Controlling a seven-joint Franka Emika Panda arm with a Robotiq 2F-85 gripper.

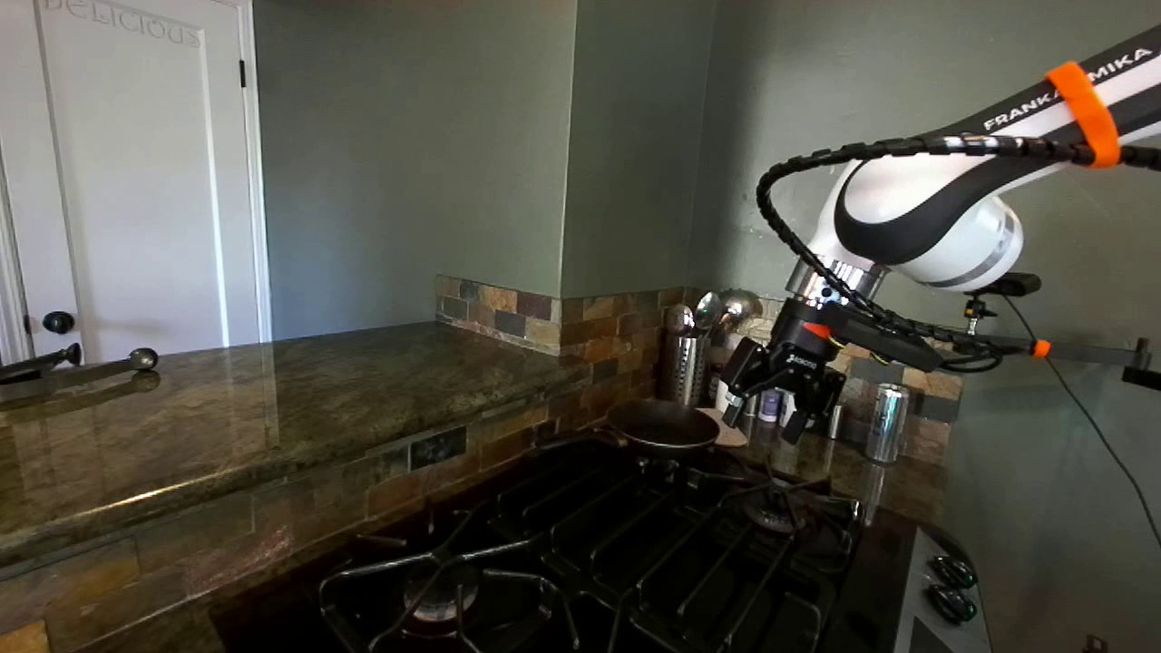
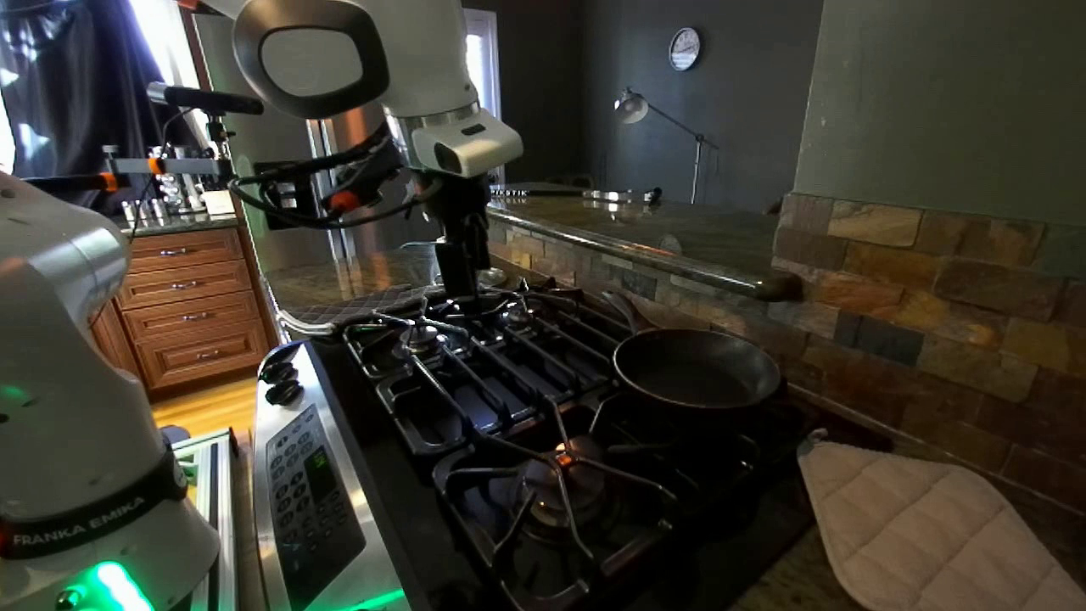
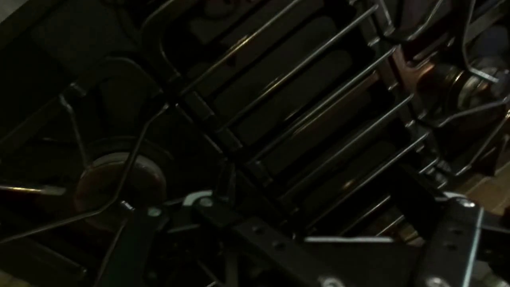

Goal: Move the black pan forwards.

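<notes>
The black pan (image 1: 664,424) is a shallow round frying pan resting on the stove grates beside the tiled wall, and it also shows in an exterior view (image 2: 696,367). Its handle (image 2: 624,312) runs along the wall, away from the pot holder. My gripper (image 1: 764,422) is open and empty, held above the grates and apart from the pan. In an exterior view the gripper (image 2: 461,293) points down toward the far burners. In the dark wrist view the spread fingers (image 3: 320,179) have only grates between them. The pan is out of the wrist view.
Black stove grates (image 2: 501,373) cover the cooktop. A raised stone counter (image 1: 299,399) borders the wall side. A quilted pot holder (image 2: 925,518) lies near the pan. A steel utensil holder (image 1: 687,370) and a shiny canister (image 1: 887,423) stand behind. A control panel (image 2: 314,475) edges the stove.
</notes>
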